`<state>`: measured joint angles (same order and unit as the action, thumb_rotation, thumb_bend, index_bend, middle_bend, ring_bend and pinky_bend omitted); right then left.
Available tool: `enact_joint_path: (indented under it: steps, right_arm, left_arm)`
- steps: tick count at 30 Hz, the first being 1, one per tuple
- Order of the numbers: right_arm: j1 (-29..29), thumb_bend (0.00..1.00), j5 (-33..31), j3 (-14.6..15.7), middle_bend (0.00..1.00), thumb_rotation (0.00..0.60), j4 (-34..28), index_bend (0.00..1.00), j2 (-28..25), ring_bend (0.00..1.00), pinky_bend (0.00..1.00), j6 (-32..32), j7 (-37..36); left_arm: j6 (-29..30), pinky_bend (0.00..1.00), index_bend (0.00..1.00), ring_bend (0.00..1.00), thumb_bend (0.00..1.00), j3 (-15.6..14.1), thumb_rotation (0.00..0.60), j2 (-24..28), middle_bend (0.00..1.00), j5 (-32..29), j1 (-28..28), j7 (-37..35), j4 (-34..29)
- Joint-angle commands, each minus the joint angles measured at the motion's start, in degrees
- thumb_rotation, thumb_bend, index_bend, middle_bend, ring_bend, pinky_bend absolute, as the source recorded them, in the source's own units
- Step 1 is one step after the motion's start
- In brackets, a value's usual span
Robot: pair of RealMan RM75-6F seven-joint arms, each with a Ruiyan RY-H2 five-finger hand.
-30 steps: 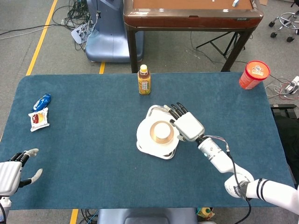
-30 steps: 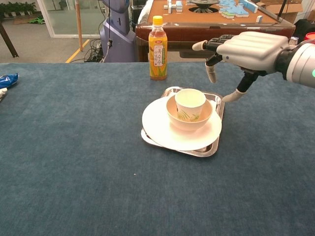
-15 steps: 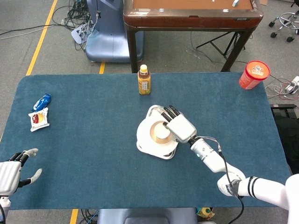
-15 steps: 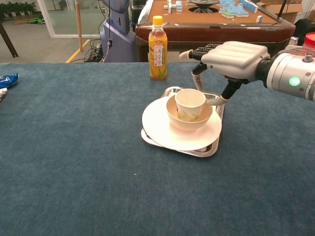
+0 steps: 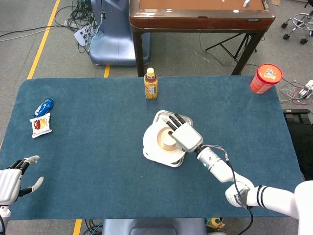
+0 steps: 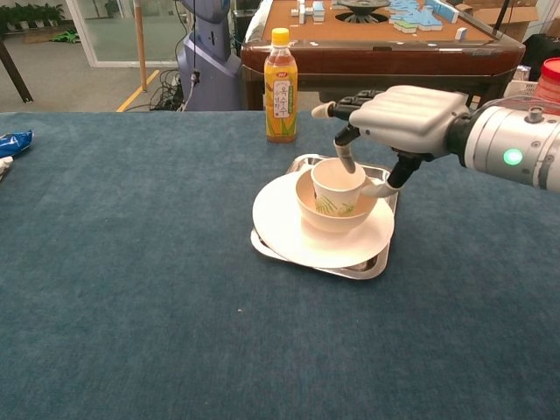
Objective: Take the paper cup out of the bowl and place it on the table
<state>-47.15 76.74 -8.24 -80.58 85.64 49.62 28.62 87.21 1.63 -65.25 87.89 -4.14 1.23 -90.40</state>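
Centre frame: paper cup (image 6: 339, 184) sits in bowl (image 6: 321, 216); right hand (image 6: 404, 115) above it, fingers (image 6: 345, 152) spread around the rim, not gripping.

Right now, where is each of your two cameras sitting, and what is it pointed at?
Head view: high above, looking down at the blue table; shows left hand and right hand.
Chest view: low at the table's edge, looking across; shows only the right hand.
Shared: paper cup in bowl, bottle.
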Motion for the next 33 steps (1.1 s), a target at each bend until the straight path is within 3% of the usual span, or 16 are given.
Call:
enact_joint_path:
  steps: [1, 17, 33]
  right_arm:
    - [-0.3, 0.35, -0.2, 0.1, 0.01, 0.600, 0.3, 0.47, 0.4, 0.00, 0.00, -0.1, 0.1]
    - [-0.5, 0.41, -1.5, 1.1, 0.01, 0.600, 1.7, 0.47, 1.8, 0.00, 0.00, 0.0, -0.5]
    - [-0.7, 0.46, -1.8, 1.5, 0.01, 0.600, 2.2, 0.54, 2.3, 0.00, 0.00, 0.5, -0.5]
  left_arm:
    - [0.0, 0.59, 0.27, 0.34, 0.24, 0.1, 0.600, 0.1, 0.37, -0.1, 0.0, -0.2, 0.0]
    - [0.6, 0.59, 0.27, 0.34, 0.24, 0.2, 0.600, 0.4, 0.37, 0.2, 0.2, -1.3, 0.1]
    - [0.7, 0.59, 0.27, 0.34, 0.24, 0.2, 0.600, 0.6, 0.37, 0.1, 0.3, -1.1, -0.1]
